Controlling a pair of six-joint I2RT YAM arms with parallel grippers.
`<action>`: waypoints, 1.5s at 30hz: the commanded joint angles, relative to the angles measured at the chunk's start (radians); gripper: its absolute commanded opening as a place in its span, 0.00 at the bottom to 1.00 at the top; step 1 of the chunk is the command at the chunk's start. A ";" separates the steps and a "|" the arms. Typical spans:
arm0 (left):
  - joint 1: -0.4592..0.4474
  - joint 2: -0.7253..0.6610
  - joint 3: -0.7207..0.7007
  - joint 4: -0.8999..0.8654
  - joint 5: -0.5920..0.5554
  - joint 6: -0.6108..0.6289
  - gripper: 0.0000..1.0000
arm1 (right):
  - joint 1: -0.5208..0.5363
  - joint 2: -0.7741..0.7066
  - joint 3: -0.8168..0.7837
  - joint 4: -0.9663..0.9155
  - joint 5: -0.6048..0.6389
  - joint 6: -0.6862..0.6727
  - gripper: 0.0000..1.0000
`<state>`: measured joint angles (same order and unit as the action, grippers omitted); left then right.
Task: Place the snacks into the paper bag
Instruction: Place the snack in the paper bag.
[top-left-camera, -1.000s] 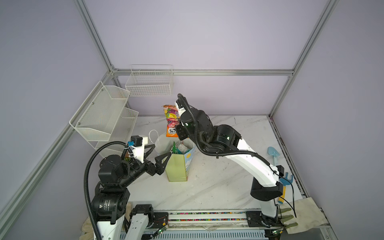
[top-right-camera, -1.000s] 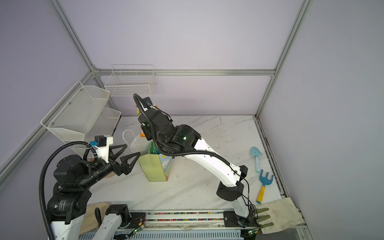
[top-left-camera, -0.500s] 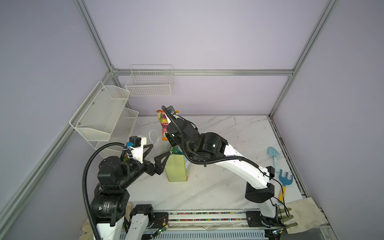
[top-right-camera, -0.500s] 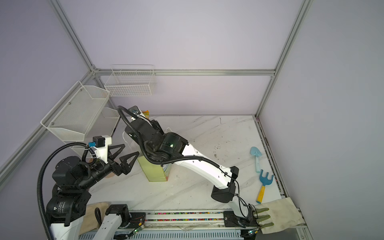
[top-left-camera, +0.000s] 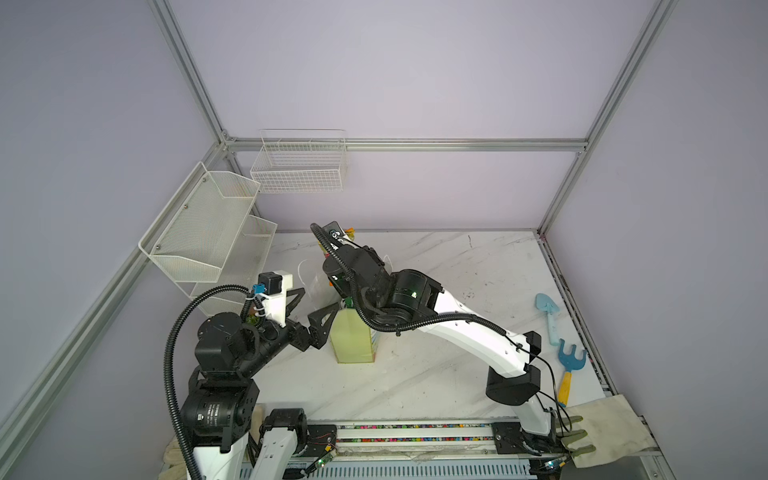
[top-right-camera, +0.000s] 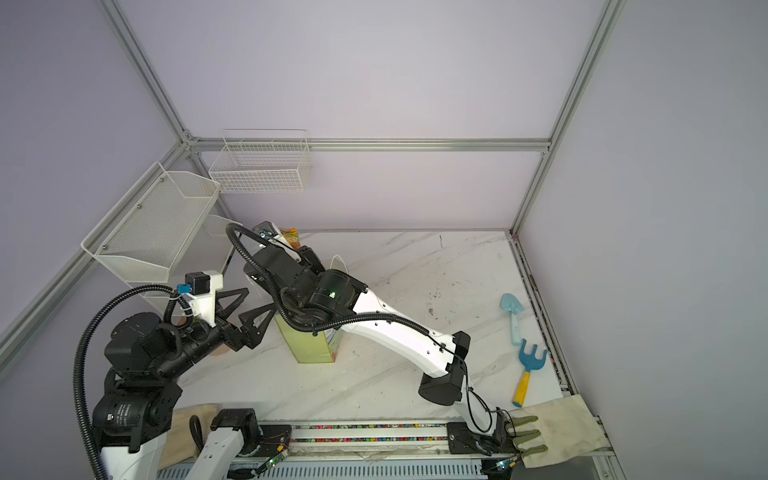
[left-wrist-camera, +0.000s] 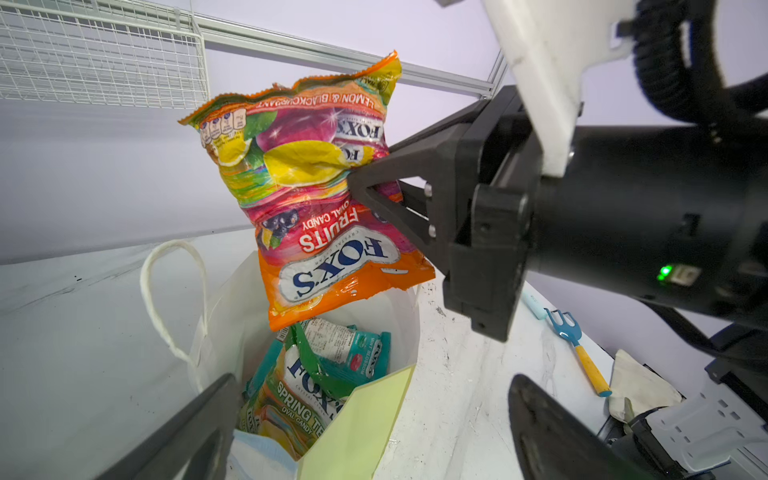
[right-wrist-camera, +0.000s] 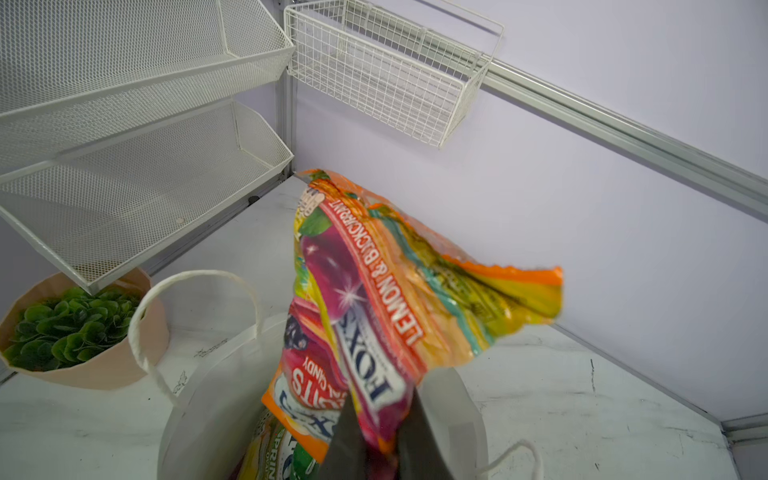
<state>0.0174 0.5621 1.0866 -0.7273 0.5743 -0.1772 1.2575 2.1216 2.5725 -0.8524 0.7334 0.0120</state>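
The paper bag (top-left-camera: 351, 338) (top-right-camera: 309, 345) stands upright and open on the marble table, its white inside (left-wrist-camera: 232, 316) (right-wrist-camera: 208, 399) showing. Over its mouth hangs the orange-pink FOX'S packet (left-wrist-camera: 316, 199) (right-wrist-camera: 374, 291), upside down, with my right gripper (left-wrist-camera: 361, 183) (right-wrist-camera: 382, 411) shut on its side. Its lower edge sits at the bag's opening. Inside the bag lie a green-yellow packet (left-wrist-camera: 291, 407) and a teal-white packet (left-wrist-camera: 357, 353). My left gripper (top-left-camera: 320, 299) (top-right-camera: 261, 299) (left-wrist-camera: 374, 380) stands wide open beside the bag's pale green side panel, holding nothing.
White mesh shelves (top-left-camera: 203, 232) and a wire basket (top-left-camera: 299, 170) hang on the back-left walls. A potted plant (right-wrist-camera: 66, 328) sits under the shelves. A blue toy shovel (top-left-camera: 548, 311), a rake (top-left-camera: 571, 361) and a cloth with gloves (top-left-camera: 606, 432) lie at the right.
My right arm has moved slightly down with the orange-pink packet, bringing it a little lower over the bag's mouth. The left gripper has stayed open in place.
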 joint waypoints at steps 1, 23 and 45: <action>-0.005 -0.006 0.050 0.017 -0.008 0.027 0.99 | -0.002 0.014 -0.017 0.025 0.008 -0.011 0.05; -0.003 -0.005 -0.021 0.045 -0.054 0.022 0.99 | -0.092 0.006 -0.156 0.016 -0.196 0.066 0.04; -0.005 -0.021 -0.075 0.058 -0.070 0.021 0.99 | -0.103 0.020 -0.214 0.032 -0.264 0.095 0.04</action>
<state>0.0174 0.5503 1.0451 -0.7048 0.5125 -0.1719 1.1587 2.1288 2.3772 -0.8265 0.4904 0.0967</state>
